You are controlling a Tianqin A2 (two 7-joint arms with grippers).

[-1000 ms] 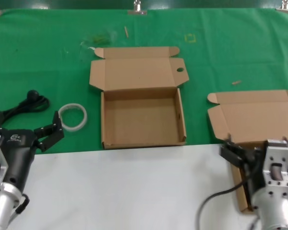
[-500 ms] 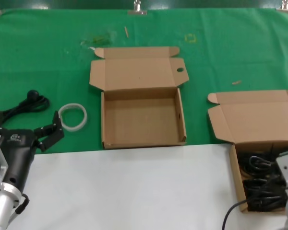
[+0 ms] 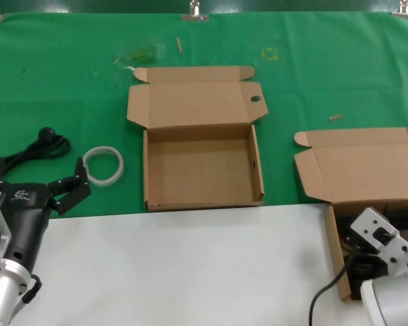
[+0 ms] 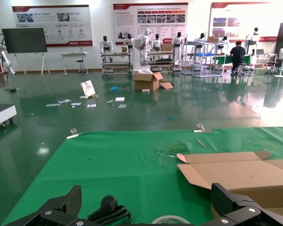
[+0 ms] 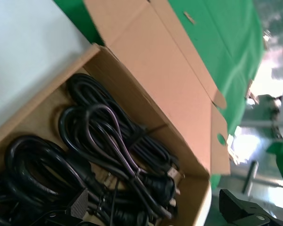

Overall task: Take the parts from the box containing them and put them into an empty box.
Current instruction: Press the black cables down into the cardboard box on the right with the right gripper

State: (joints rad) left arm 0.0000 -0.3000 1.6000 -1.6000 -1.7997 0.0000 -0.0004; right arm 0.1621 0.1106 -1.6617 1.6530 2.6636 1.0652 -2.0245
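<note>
The empty box [image 3: 202, 170] lies open at the middle of the green cloth, a round hole [image 3: 255, 99] in its lid tab. The box containing the parts [image 3: 360, 166] sits at the right, its lid folded back. My right arm [image 3: 381, 248] leans over its near half. In the right wrist view, black coiled cables [image 5: 108, 141] fill this box [image 5: 165, 89]. My right gripper [image 5: 155, 212] hangs open just above them, holding nothing. My left gripper [image 3: 68, 190] waits open at the left edge, and its wrist view shows the left gripper [image 4: 148, 202] empty.
A black cord with a ball-shaped end [image 3: 44, 142] and a white ring [image 3: 103, 165] lie left of the empty box, just ahead of my left gripper. White tabletop [image 3: 190, 272] runs along the front.
My right arm has dropped from upright in front of the cable box, swung right, and now leans over the box's near half. The left arm has not moved.
</note>
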